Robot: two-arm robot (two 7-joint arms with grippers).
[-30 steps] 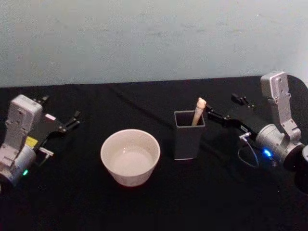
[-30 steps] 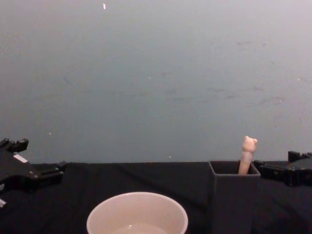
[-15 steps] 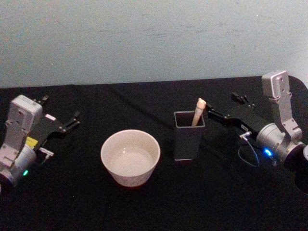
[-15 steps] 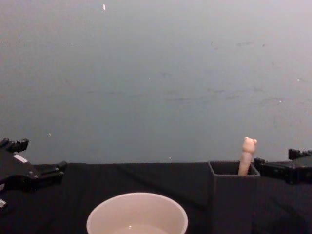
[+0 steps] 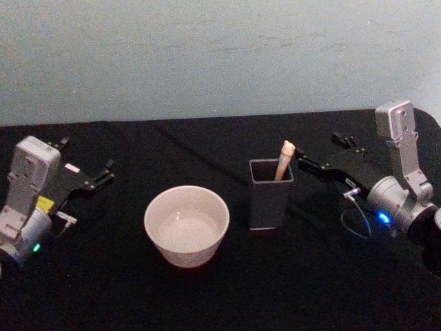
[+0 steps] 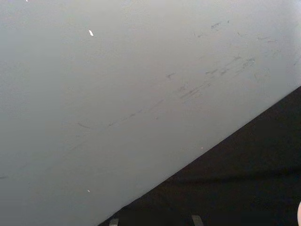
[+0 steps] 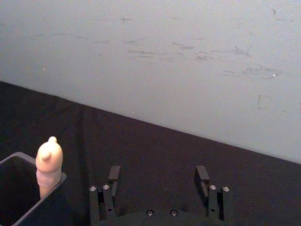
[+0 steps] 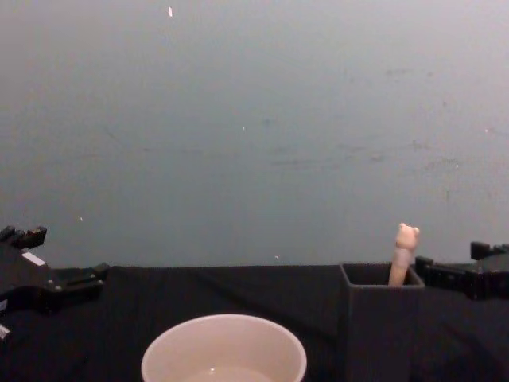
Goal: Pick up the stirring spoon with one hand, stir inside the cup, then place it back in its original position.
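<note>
The stirring spoon (image 5: 283, 160) stands in the dark grey square holder (image 5: 269, 197), its bear-head knob (image 8: 406, 236) sticking up above the rim. The cream-white cup (image 5: 186, 223) sits to the left of the holder. My right gripper (image 5: 318, 149) hovers just right of the holder at knob height, open and holding nothing. In the right wrist view its fingers (image 7: 113, 173) are spread, with the knob (image 7: 49, 158) off to one side of them. My left gripper (image 5: 88, 154) rests open at the far left, well away from the cup.
A black cloth covers the table (image 5: 227, 296), with a pale blue-grey wall (image 5: 220, 55) behind it. Free room lies in front of the cup and between the cup and my left arm.
The right gripper has stayed still beside the holder. The spoon, cup and left arm have stayed put.
</note>
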